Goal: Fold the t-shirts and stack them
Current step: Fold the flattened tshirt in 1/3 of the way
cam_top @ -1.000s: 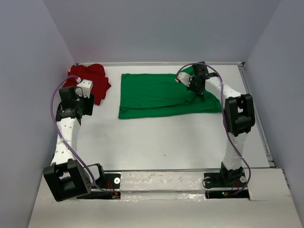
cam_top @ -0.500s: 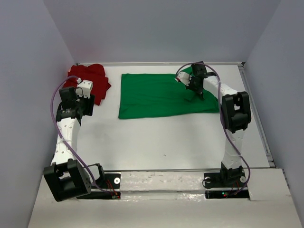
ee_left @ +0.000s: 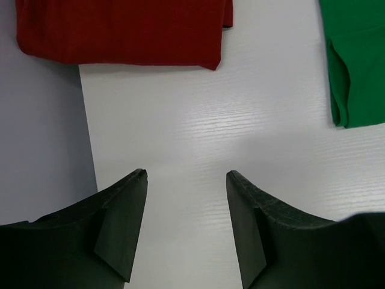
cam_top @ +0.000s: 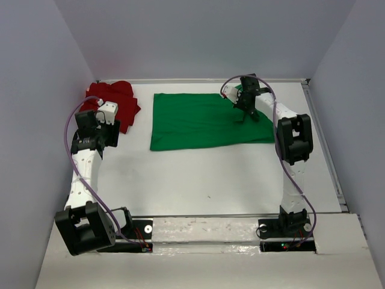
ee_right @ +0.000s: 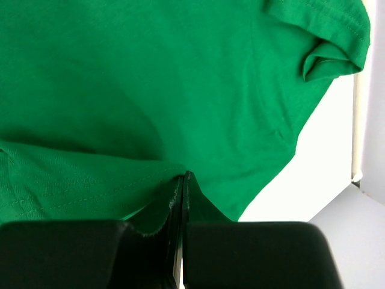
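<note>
My right jaws clamp a fold of green shirt [ee_right: 150, 78]; left jaws released above desk [ee_left: 198, 120], near red shirt [ee_left: 120, 30].

Table [cam_top: 204, 174] lies bare before green t-shirt [cam_top: 198, 120] and red t-shirt [cam_top: 117, 99]

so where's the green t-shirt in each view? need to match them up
Top view: green t-shirt spread flat at the back centre, right claw on its right part.
Left wrist: green t-shirt shows only as an edge in the top right corner.
Right wrist: green t-shirt fills most of the picture, a fold pinched in the right claw at the bottom.
Shared landmark: the white table.
</note>
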Available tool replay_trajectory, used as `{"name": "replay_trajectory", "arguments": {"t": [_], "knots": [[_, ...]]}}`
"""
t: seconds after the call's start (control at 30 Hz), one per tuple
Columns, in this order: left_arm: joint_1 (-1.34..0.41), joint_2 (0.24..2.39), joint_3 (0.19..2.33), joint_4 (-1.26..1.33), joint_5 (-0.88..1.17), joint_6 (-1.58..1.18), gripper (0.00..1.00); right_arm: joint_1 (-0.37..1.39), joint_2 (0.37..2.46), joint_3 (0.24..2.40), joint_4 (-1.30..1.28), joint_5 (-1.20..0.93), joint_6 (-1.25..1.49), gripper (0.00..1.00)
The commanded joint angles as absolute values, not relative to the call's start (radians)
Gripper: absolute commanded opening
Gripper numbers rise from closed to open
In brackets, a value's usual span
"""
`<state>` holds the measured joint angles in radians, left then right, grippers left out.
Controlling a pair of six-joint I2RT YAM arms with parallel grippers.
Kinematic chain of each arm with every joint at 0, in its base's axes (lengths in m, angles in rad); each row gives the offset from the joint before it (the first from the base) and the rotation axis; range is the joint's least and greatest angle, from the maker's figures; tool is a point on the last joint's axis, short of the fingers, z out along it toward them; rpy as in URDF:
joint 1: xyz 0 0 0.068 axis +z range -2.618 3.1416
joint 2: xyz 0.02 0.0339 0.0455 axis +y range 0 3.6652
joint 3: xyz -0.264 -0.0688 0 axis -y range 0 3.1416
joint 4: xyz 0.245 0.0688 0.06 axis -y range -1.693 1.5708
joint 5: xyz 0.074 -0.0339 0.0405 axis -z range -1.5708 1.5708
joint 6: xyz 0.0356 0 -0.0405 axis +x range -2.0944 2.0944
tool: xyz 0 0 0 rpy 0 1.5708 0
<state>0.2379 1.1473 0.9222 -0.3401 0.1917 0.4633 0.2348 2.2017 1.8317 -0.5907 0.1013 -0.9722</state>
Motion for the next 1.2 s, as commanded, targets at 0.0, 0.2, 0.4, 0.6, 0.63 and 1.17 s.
{"name": "replay_trajectory", "arguments": {"t": [0.0,0.2,0.4,0.6,0.63,1.17], "knots": [[0.244,1.135,0.908,-0.318,0.210,0.469,0.67,0.229,2.224,1.893,-0.555,0.121,-0.966,0.00],[0.244,1.134,0.905,-0.318,0.212,0.471,0.67,0.229,2.243,1.910,-0.555,0.126,-0.966,0.00],[0.245,1.129,0.904,-0.318,0.210,0.471,0.67,0.229,2.269,1.945,-0.555,0.129,-0.962,0.00],[0.244,1.134,0.902,-0.316,0.212,0.471,0.67,0.229,2.289,1.988,-0.558,0.136,-0.963,0.00],[0.244,1.135,0.902,-0.316,0.213,0.471,0.67,0.229,2.293,1.988,-0.558,0.140,-0.965,0.00],[0.245,1.129,0.897,-0.316,0.216,0.471,0.68,0.229,2.355,2.051,-0.557,0.183,-0.942,0.47]]}}
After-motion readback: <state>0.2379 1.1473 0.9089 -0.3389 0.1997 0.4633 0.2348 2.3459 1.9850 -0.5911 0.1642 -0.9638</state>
